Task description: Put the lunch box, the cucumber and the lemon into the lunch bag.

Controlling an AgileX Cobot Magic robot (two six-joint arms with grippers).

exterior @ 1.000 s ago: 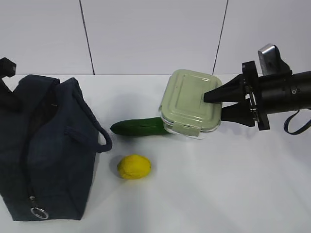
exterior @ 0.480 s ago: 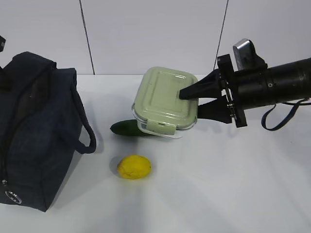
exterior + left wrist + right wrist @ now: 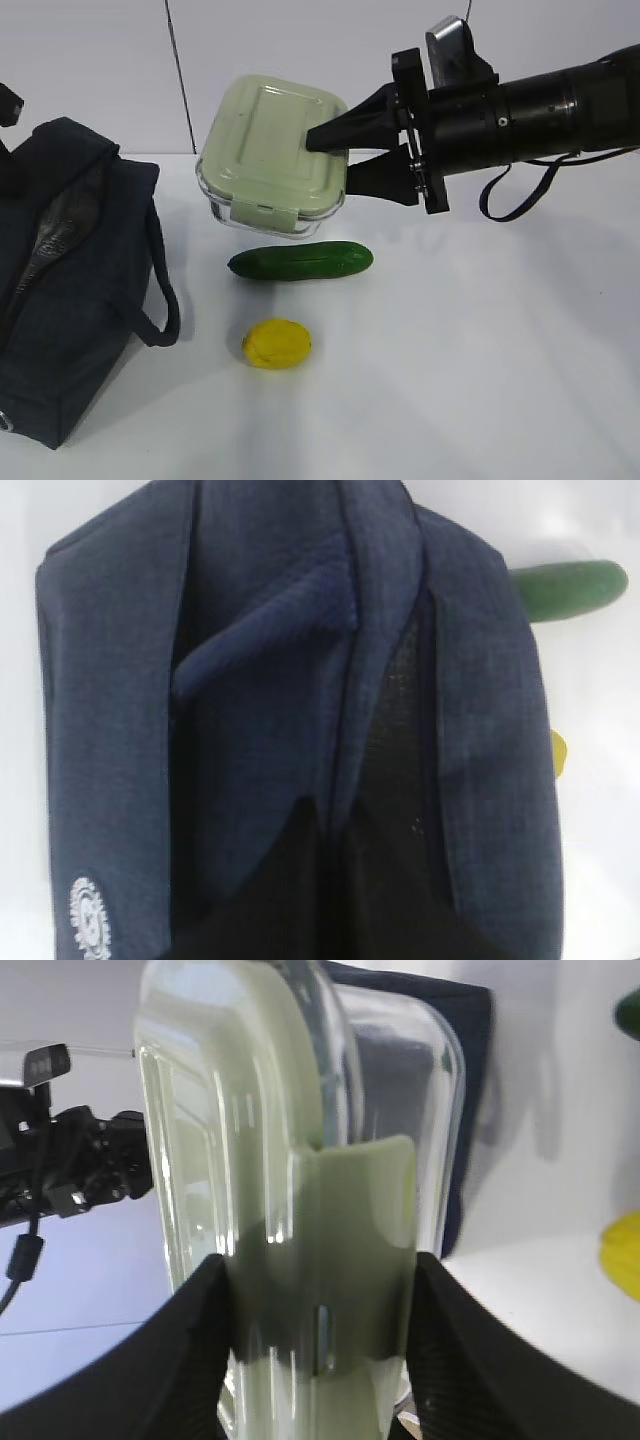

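— While the right claw (image 3: 335,160) clamps the box (image 3: 272,155) by its edge, where does the box sit?
— Off the counter (image 3: 480,350), tilted, above the cucumber (image 3: 300,262), right of the bag (image 3: 70,290).
— And the lemon (image 3: 276,343)?
— On the counter, just in front of the cucumber.
— The left claw?
— Partly in sight at the bag's upper left, fully closed; whether it pinches fabric, I cannot tell.

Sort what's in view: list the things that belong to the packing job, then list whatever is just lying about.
Part of the job:
- lunch box, held off the table in the right gripper
- cucumber, on the table
- lemon, on the table
- lunch bag, its top gaping

Just lying about:
- nothing; only the white table is otherwise in view
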